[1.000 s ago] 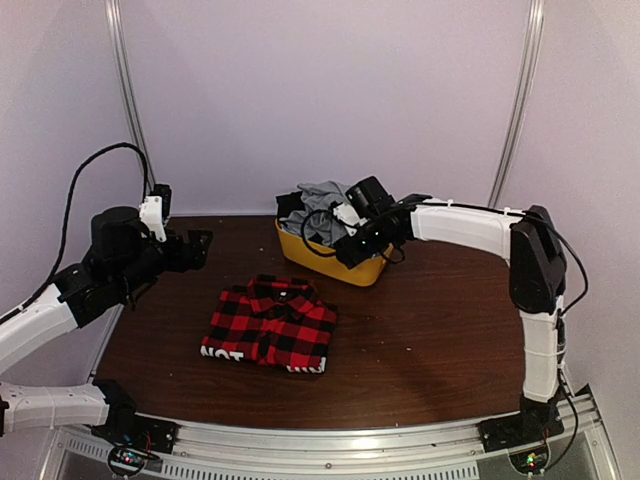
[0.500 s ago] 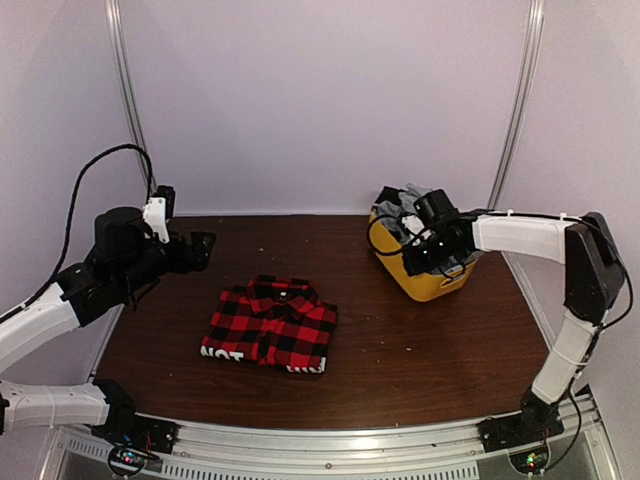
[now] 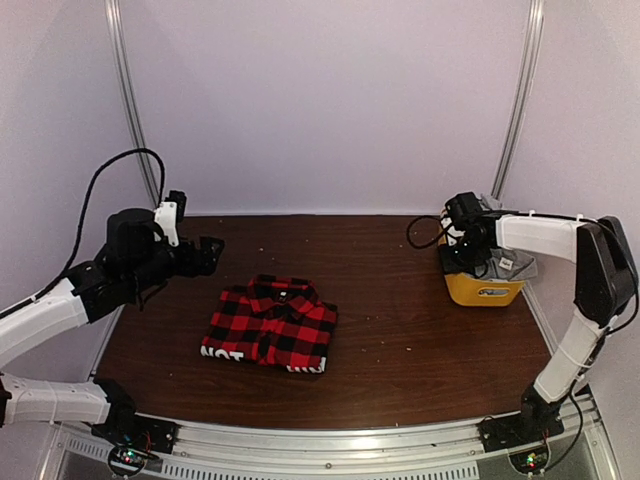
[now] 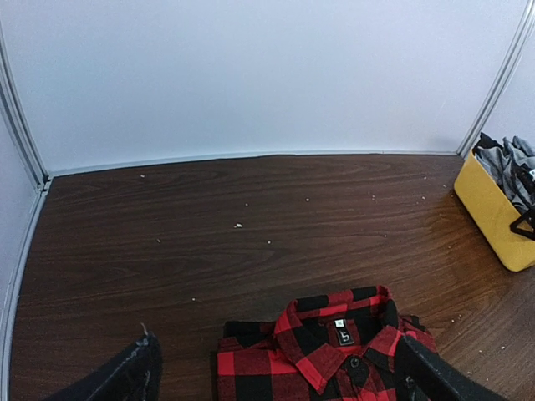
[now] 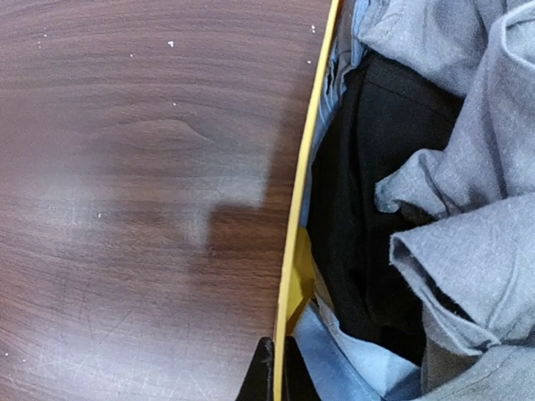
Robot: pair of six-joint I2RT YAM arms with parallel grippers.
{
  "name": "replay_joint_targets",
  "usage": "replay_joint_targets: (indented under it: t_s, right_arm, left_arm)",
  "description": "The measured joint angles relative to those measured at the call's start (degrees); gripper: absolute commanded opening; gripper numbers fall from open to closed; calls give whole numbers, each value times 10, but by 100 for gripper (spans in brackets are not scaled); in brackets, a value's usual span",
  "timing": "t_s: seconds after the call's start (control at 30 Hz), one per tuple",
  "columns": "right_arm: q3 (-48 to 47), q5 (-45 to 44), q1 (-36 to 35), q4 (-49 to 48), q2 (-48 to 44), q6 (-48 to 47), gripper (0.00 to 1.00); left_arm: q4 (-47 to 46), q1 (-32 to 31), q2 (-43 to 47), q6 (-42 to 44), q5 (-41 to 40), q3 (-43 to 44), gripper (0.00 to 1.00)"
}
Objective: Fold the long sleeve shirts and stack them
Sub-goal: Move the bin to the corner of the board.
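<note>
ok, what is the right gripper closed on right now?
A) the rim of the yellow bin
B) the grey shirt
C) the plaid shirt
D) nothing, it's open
A: in the right wrist view the right gripper is pinched shut on the rim of the yellow bin. The grey shirt lies inside the bin, not between the fingers.

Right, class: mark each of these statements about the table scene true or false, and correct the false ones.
1. The plaid shirt lies folded on the table. True.
2. The left gripper grips the plaid shirt. False: it is open, above the table, holding nothing.
3. The right gripper is shut on the rim of the yellow bin. True.
4. The grey shirt lies spread flat on the table. False: it sits crumpled inside the yellow bin.
</note>
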State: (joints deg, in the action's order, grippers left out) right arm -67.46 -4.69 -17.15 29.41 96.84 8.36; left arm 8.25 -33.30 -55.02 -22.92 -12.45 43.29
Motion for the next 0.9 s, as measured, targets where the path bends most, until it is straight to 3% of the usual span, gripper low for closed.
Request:
replay_joint_targets:
  t_s: [0.23, 0.27, 0.37, 0.4, 0.53, 0.67, 0.77, 0.9]
  right_arm:
    - [-48, -7, 20, -8, 47, -72, 3]
    - [-57, -9, 23, -9, 55, -83, 10]
    - [-83, -29, 25, -9, 78, -104, 61]
    - [-92, -32, 26, -9, 85, -110, 72]
    - [-87, -43, 14, -11, 78, -113, 94]
    - [-40, -65, -48, -22, 5, -101, 98]
    - [-14, -84, -106, -26, -64, -87, 98]
    - [-4, -101, -132, -26, -127, -59, 99]
  left_arm:
    - [-19, 0, -36, -6, 10, -8, 98]
    - [-21, 0, -46, -8, 12, -9, 98]
    - [-18, 0, -76, -15, 16, -9, 98]
    - [-14, 0, -86, -17, 17, -9, 98]
    - [-1, 0, -116, -38, 24, -18, 98]
    - [0, -23, -120, -52, 62, -54, 98]
    - [-7, -91, -123, -56, 71, -64, 98]
    - [-40, -160, -171, -71, 84, -64, 97]
